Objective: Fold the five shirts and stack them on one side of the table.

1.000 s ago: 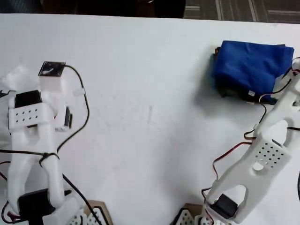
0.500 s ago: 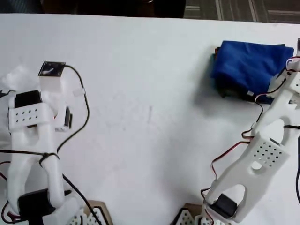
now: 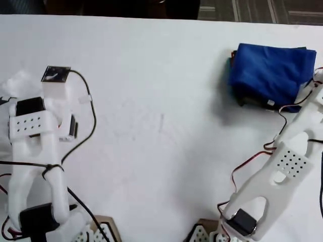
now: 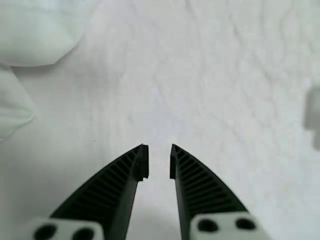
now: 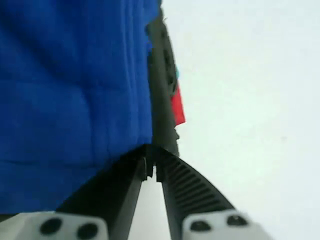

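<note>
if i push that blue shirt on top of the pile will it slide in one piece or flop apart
Probably floppy: the blue shirt is soft folded cloth with rounded, creased folds, so a lift by one edge would likely unfold it. Pushed, it may shear off the darker shirts beneath, whose edges already stick out unevenly.

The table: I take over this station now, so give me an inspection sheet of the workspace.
Surface: white table, lightly wrinkled cover.
Job's things: stack of folded shirts at the far right, blue one on top, dark and red layers beneath.
Clutter: white crumpled material beside the left arm; cannot tell what it is.
Grippers: left gripper slightly open over bare table; right gripper shut, tips at the stack's edge.
Cables: black cable loops off the left arm; red and black wires along the right arm.
Surroundings: dark floor beyond the far edge.
</note>
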Controlling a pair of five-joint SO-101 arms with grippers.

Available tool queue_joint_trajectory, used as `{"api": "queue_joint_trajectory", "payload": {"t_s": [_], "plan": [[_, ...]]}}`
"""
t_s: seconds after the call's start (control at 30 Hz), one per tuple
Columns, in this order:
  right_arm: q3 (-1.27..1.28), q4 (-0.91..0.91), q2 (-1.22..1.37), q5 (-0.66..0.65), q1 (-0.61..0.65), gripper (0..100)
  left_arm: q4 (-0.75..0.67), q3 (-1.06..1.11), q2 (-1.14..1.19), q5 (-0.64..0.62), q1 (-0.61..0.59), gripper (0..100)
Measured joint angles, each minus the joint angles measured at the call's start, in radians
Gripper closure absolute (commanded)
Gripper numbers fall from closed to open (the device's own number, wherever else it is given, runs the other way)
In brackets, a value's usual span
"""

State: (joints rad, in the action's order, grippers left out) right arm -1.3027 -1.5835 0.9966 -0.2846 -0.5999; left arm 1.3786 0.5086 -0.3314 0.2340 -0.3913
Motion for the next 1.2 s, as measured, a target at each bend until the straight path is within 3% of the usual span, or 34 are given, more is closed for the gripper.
{"api": "queue_joint_trajectory", "payload": {"t_s": [0.33, 0.5, 1.2], "plan": [[-0.129, -0.018, 0.000, -0.095, -0.003, 97.0, 0.000, 0.000, 0.000, 0.000, 0.000, 90], [-0.129, -0.144, 0.000, -0.097, 0.009, 84.3, -0.015, 0.000, 0.000, 0.000, 0.000, 90], [-0.044, -0.149, 0.040, -0.072, 0.087, 86.8, -0.028, 0.000, 0.000, 0.000, 0.000, 90]]}}
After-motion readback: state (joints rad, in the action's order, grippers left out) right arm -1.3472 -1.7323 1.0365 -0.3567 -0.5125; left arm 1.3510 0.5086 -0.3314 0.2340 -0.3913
